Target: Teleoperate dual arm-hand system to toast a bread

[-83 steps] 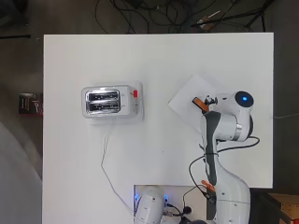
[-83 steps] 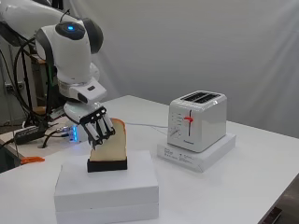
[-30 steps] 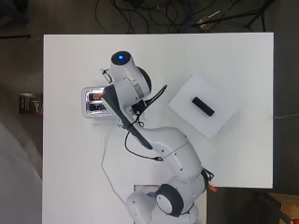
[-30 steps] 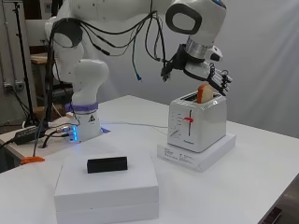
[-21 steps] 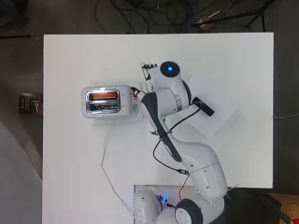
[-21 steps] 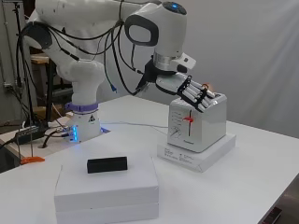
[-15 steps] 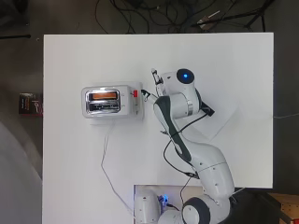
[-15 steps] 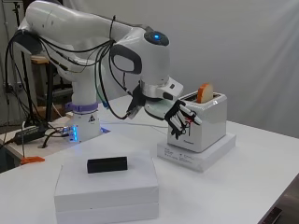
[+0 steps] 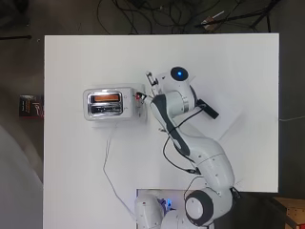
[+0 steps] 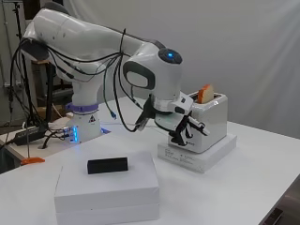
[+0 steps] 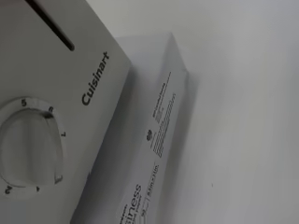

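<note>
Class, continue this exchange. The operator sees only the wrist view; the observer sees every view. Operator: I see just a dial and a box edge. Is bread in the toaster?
Observer: Yes, a bread slice stands in the toaster, its top poking out.
Operator: Which slot?
Observer: From overhead, the slot farther from the arm's base.
Operator: Where is the robot hand?
Observer: In the side view, the robot hand is low at the toaster's front face.
</note>
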`<state>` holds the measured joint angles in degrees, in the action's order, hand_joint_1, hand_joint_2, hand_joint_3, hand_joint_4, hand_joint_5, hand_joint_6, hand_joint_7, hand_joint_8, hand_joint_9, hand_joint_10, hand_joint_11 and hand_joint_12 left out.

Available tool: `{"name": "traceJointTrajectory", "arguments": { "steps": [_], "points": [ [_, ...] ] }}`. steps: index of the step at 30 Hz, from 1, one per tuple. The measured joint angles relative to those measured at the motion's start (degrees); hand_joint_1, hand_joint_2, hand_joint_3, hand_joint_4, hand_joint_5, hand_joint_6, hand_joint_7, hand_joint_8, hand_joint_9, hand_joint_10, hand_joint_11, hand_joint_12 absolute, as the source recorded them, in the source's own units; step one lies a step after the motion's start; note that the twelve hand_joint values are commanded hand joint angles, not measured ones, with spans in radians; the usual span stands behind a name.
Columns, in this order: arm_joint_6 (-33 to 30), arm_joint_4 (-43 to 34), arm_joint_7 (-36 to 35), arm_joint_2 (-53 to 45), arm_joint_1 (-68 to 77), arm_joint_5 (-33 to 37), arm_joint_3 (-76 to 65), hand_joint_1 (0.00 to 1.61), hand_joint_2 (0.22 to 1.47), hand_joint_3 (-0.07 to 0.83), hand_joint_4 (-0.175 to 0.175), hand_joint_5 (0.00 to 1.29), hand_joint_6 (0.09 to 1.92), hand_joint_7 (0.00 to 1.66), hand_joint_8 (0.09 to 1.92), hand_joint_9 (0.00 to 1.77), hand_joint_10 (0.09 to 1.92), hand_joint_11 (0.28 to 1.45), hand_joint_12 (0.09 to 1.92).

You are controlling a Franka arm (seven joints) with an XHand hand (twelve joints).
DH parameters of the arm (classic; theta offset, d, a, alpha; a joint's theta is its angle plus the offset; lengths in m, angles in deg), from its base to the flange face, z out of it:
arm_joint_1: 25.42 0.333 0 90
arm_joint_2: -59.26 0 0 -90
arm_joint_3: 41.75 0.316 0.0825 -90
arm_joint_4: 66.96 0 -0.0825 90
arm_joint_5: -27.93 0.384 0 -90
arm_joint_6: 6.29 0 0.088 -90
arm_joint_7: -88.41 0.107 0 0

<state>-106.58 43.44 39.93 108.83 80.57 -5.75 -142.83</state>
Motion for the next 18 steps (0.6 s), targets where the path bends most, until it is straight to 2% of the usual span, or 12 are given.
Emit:
{"name": "traceJointTrajectory", "arguments": {
  "steps": [1, 4, 6, 7, 9, 11, 12, 14, 15, 16, 17, 18],
  "points": [
    [0.4, -0.2, 0.1, 0.2, 0.9, -0.5, -0.7, 0.04, 1.05, 0.002, -0.105, 0.26, 0.09, 1.07, 1.92, 1.45, 1.92, 1.11, 1.92],
    [0.6, -0.7, 0.7, 1.3, 3.4, -1.2, -3.8, 0.04, 1.06, 0.002, -0.084, 0.25, 0.09, 0.87, 1.92, 1.14, 1.92, 0.74, 1.81],
    [0.4, -1.5, 1.7, 2.5, 5.1, -1.1, -6.5, 0.06, 1.06, 0.001, -0.07, 0.24, 0.09, 0.75, 1.92, 1.0, 1.92, 0.61, 1.65],
    [0.0, -1.8, 2.2, 3.3, 6.0, -1.0, -8.1, 0.07, 1.06, 0.001, -0.059, 0.22, 0.09, 0.66, 1.64, 0.86, 1.72, 0.56, 1.3],
    [-0.4, -2.2, 3.8, 4.6, 7.6, -1.3, -10.9, 0.07, 1.05, 0.001, -0.038, 0.17, 0.09, 0.62, 0.77, 0.73, 0.89, 0.57, 0.49],
    [-0.5, -2.7, 6.9, 5.7, 9.0, -1.7, -13.6, 0.03, 1.05, 0.001, -0.014, 0.13, 0.09, 0.52, 0.22, 0.58, 0.28, 0.5, 0.13],
    [-0.7, -2.8, 8.6, 6.1, 9.5, -1.6, -14.7, 0.02, 1.06, 0.002, -0.006, 0.12, 0.09, 0.48, 0.11, 0.53, 0.15, 0.47, 0.09],
    [-0.8, -2.7, 11.0, 6.3, 9.5, -1.2, -15.5, 0.0, 1.07, 0.003, 0.005, 0.16, 0.09, 0.44, 0.09, 0.52, 0.09, 0.46, 0.09],
    [-0.9, -2.4, 11.2, 6.3, 9.0, -1.2, -14.9, 0.0, 1.09, 0.01, -0.005, 0.21, 0.09, 0.58, 0.09, 0.71, 0.1, 0.53, 0.09],
    [-0.9, -2.0, 11.1, 6.2, 8.0, -1.1, -13.8, 0.0, 1.13, 0.014, -0.027, 0.24, 0.09, 0.76, 0.24, 0.88, 0.41, 0.64, 0.16],
    [-0.8, -1.7, 10.4, 6.2, 6.9, -1.0, -12.0, 0.0, 1.14, 0.01, -0.033, 0.24, 0.09, 0.69, 0.2, 0.86, 0.39, 0.62, 0.15],
    [-0.7, -1.6, 9.7, 6.0, 5.8, -1.0, -9.6, 0.0, 1.14, 0.004, -0.023, 0.24, 0.09, 0.5, 0.13, 0.66, 0.26, 0.54, 0.1]
  ]
}}
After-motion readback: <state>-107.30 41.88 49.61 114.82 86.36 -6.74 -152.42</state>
